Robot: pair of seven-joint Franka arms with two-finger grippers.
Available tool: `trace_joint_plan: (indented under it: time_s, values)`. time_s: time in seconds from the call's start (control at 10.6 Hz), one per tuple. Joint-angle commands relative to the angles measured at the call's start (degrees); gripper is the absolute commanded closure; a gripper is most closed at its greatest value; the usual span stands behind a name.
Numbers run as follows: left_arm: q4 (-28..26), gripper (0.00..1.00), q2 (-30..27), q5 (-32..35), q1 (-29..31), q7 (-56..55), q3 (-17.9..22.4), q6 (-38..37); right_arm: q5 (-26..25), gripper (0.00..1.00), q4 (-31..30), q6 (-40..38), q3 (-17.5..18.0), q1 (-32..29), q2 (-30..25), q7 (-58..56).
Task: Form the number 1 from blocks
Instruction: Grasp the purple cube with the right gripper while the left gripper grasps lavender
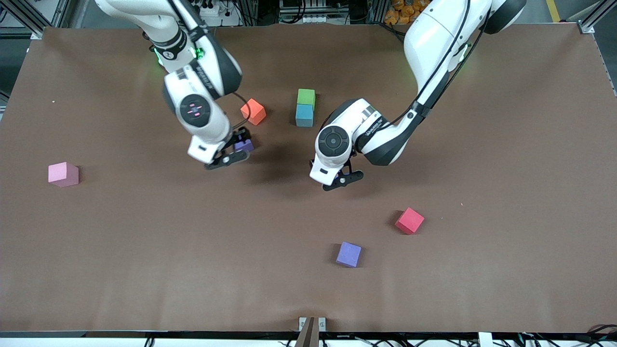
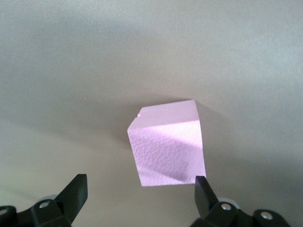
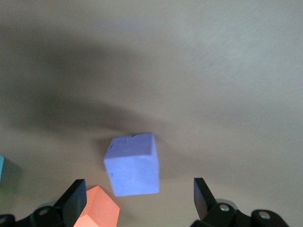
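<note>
Blocks: the dark purple block (image 3: 132, 164) lies on the table below and between the wide-open jaws of the right gripper (image 3: 138, 181), with the orange block (image 3: 97, 208) just beside one finger. A pale purple cube (image 2: 168, 149) lies likewise between the parted jaws of the left gripper (image 2: 141, 177).
</note>
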Motion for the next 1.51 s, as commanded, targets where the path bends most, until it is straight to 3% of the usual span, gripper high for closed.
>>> trace_joint_plan:
  time_s: [0.0, 0.28, 0.75, 0.85, 0.94, 1.32, 1.41]
  values:
    - [1.19, 0.00, 1.07, -0.02, -0.92, -5.62, 0.88, 2.45, -0.85, 0.00, -3.87, 2.58, -0.26, 2.16, -1.33, 0.90]
    - [0.92, 0.00, 2.91, 0.07, -1.35, -6.61, 2.63, 5.70, -0.94, 0.00, -7.13, 7.07, -0.34, 3.23, -0.71, 0.91]
    - [0.84, 0.00, 4.23, -0.02, -1.53, -6.70, 3.16, 6.76, -2.78, 0.00, -7.49, 10.59, -0.43, 4.20, 1.92, 1.00]
    - [0.84, 0.76, 4.23, 0.15, -1.53, -6.52, 3.16, 6.68, -3.40, 0.00, -7.49, 10.85, -0.43, 4.11, 2.27, 1.08]
    - [0.66, 1.00, 4.23, 0.15, -1.62, -6.61, 3.16, 6.68, -4.01, 0.00, -7.49, 11.20, -0.43, 4.11, 2.89, 1.08]
    - [1.10, 1.00, 2.92, 0.33, -0.21, -4.94, 3.16, 5.45, -4.10, 0.00, -7.49, 13.75, -0.43, 4.11, 5.70, 1.08]
    - [1.01, 1.00, 2.13, 0.42, -0.12, -1.98, 3.16, 4.84, -4.10, 0.04, -7.49, 14.28, -0.43, 4.11, 6.23, 1.08]
